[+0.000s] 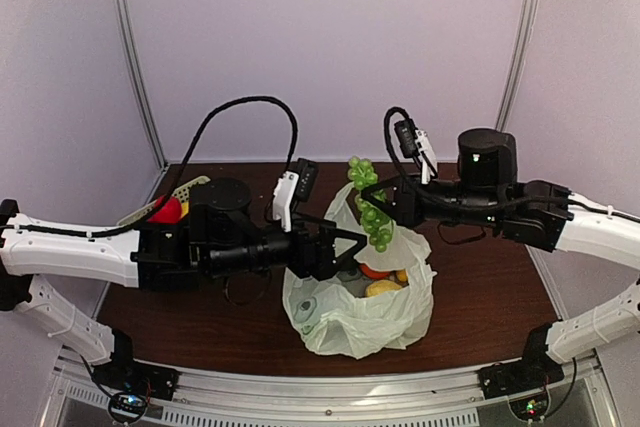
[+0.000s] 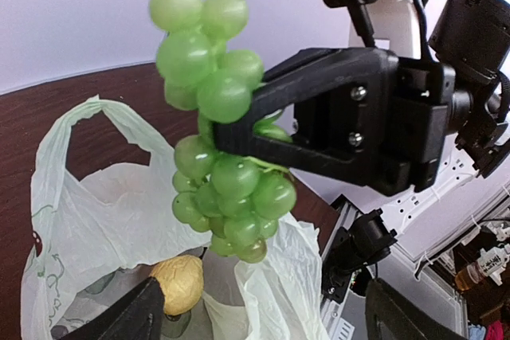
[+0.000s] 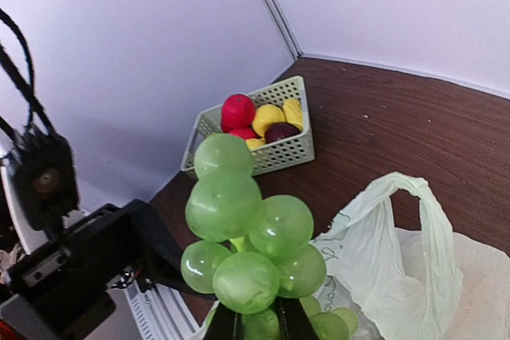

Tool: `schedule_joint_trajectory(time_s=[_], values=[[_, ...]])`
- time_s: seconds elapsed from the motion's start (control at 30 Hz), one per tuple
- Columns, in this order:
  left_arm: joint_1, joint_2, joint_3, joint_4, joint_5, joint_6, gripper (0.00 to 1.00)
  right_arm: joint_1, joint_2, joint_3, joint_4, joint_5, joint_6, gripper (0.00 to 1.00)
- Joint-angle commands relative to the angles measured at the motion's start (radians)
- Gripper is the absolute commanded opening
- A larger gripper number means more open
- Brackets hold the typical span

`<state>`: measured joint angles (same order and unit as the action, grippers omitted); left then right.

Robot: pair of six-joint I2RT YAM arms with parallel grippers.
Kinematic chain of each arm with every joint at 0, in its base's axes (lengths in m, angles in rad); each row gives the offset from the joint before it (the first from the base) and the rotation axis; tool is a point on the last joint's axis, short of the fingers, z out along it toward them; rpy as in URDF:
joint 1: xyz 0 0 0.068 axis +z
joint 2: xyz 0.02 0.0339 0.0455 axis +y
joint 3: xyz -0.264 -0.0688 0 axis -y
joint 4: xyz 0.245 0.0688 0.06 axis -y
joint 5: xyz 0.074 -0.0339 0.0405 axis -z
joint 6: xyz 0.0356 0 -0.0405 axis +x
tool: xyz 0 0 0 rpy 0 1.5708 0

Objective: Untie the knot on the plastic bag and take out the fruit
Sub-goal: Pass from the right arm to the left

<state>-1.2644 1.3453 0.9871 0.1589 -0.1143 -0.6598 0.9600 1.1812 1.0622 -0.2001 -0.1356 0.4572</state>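
The table (image 1: 480,287) under me is smooth dark brown wood grain. Plain pale walls (image 1: 330,37) close it in, with a metal strip (image 1: 135,57) running up each back corner.

My right gripper (image 1: 385,197) is clamped on the bunch of green grapes (image 1: 372,209), its black fingers (image 2: 239,129) pinching the middle of the cluster. The grapes are glossy, round and translucent, and they hang in the air above the plastic bag (image 1: 350,322).

My left gripper (image 1: 352,247) stands wide with nothing between its fingers, at the left side of the bag's mouth.

The bag is thin, crinkled and milky green-white, with small grey print. It sits mid-table, slumped, with its mouth open. One loop handle (image 2: 88,117) stands up loose. Inside lie an orange fruit (image 1: 373,271), a yellow fruit (image 1: 383,288) and a dull tan-yellow round one (image 2: 179,283).

In the far left corner a pale green slotted basket (image 3: 279,157) holds a red piece (image 3: 237,111), yellow pieces (image 3: 269,117) and a dark purple one (image 3: 280,131).
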Motion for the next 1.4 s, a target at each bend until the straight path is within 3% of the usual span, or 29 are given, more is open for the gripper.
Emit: schedule_joint_trajectory(time_s=[0.0, 0.27, 0.63, 1.0, 1.13, 1.27, 1.37], values=[[0.000, -0.013, -0.011, 0.132, 0.059, -0.011, 0.89, 0.012, -0.061, 0.000, 0.144, -0.175, 0.074, 0.00], [-0.001, 0.023, 0.004, 0.293, 0.225, -0.012, 0.94, 0.055, -0.066, 0.006, 0.188, -0.280, 0.119, 0.00], [-0.001, 0.028, 0.004, 0.248, 0.155, -0.023, 0.92, 0.074, -0.077, -0.031, 0.285, -0.354, 0.221, 0.00], [-0.001, 0.024, -0.025, 0.297, 0.178, -0.032, 0.36, 0.074, -0.086, -0.059, 0.269, -0.316, 0.241, 0.02], [0.000, 0.013, -0.036, 0.287, 0.159, -0.042, 0.19, 0.074, -0.095, -0.079, 0.265, -0.288, 0.247, 0.14], [0.000, 0.002, -0.040, 0.255, 0.143, -0.052, 0.12, 0.074, -0.099, -0.096, 0.266, -0.260, 0.250, 0.32], [0.000, -0.009, -0.050, 0.240, 0.133, -0.064, 0.08, 0.074, -0.115, -0.107, 0.271, -0.235, 0.249, 0.40]])
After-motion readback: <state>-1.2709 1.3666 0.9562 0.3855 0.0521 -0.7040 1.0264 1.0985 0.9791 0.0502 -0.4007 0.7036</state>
